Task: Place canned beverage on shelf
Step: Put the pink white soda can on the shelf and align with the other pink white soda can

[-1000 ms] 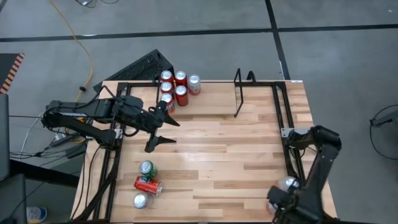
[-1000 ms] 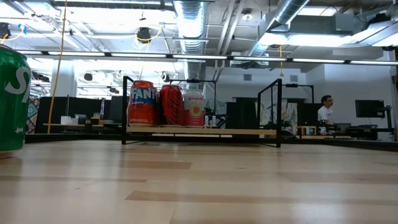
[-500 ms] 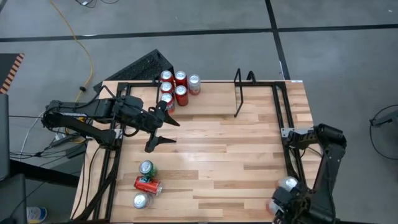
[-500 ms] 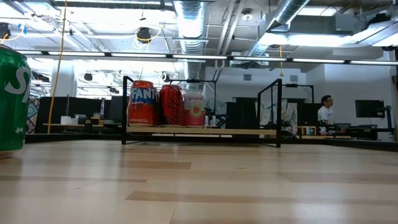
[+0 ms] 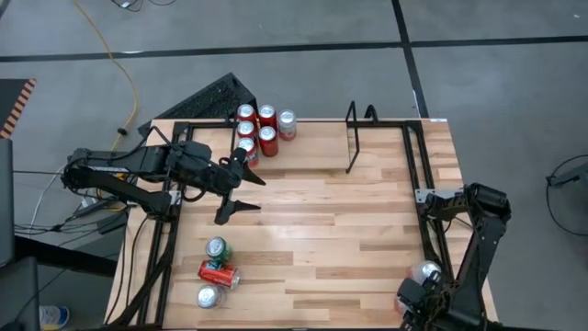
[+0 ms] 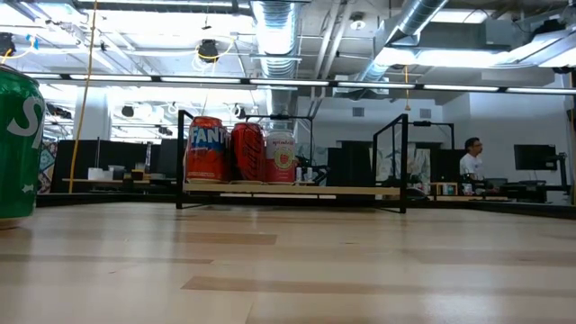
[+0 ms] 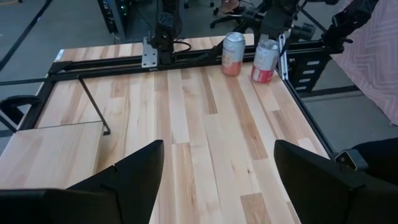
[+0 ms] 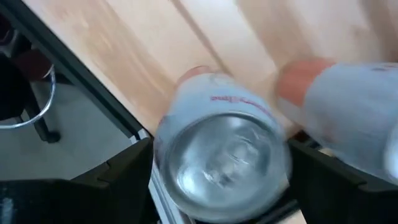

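Note:
The shelf (image 5: 350, 147) stands at the table's far edge, and several red and silver cans (image 5: 260, 129) rest upright at its left end; the low view shows the same cans (image 6: 241, 150). Two pale cans stand upright at the near right corner (image 7: 234, 53). My right gripper (image 8: 221, 186) hangs open above one of them, the silver-topped can (image 8: 221, 155), pointing down with a finger on either side of it. The second pale can (image 8: 351, 115) is right beside it. My left gripper (image 5: 241, 195) waits open above the table's left part.
At the near left are an upright green can (image 5: 218, 248), a red can lying on its side (image 5: 219, 273) and an upright silver can (image 5: 209, 297). Black rails (image 5: 421, 175) edge the table's sides. The middle of the wooden top is bare.
My right gripper has sunk toward the two cans at the near right corner and has tipped further toward pointing straight down, staying open. The cans have not moved.

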`<control>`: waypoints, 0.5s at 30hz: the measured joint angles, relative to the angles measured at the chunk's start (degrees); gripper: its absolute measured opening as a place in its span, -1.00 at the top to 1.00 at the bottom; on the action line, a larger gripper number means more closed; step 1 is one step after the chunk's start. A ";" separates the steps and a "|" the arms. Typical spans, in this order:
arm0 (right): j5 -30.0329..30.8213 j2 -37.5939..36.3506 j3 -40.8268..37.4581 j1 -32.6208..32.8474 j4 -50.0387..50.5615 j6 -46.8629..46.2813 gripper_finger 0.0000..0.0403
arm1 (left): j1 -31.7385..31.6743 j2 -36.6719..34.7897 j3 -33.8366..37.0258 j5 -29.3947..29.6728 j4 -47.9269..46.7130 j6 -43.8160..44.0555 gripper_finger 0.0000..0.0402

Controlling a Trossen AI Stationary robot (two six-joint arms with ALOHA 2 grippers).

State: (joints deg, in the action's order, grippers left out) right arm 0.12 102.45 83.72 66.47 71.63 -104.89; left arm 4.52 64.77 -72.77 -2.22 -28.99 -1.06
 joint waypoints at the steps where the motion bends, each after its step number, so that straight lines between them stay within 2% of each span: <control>1: -0.12 0.02 -0.98 -0.26 -1.49 0.43 -0.65 | 0.00 0.00 0.00 0.00 0.00 0.00 -0.45; 6: -1.04 0.02 -4.39 -2.70 -5.61 2.73 -0.58 | 0.01 0.00 0.00 0.02 -0.02 0.04 -0.45; 11: -5.92 -0.13 -5.31 -6.36 -6.32 9.90 -0.35 | 0.01 0.00 0.00 0.02 -0.06 0.07 -0.45; 15: -7.32 -0.13 -5.38 -9.78 -6.10 15.59 -0.32 | 0.00 0.00 0.00 0.04 -0.66 -0.15 -0.45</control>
State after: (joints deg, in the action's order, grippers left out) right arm -7.21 102.32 78.35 56.69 65.53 -89.30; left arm 4.52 64.77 -72.77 -2.18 -29.66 -1.21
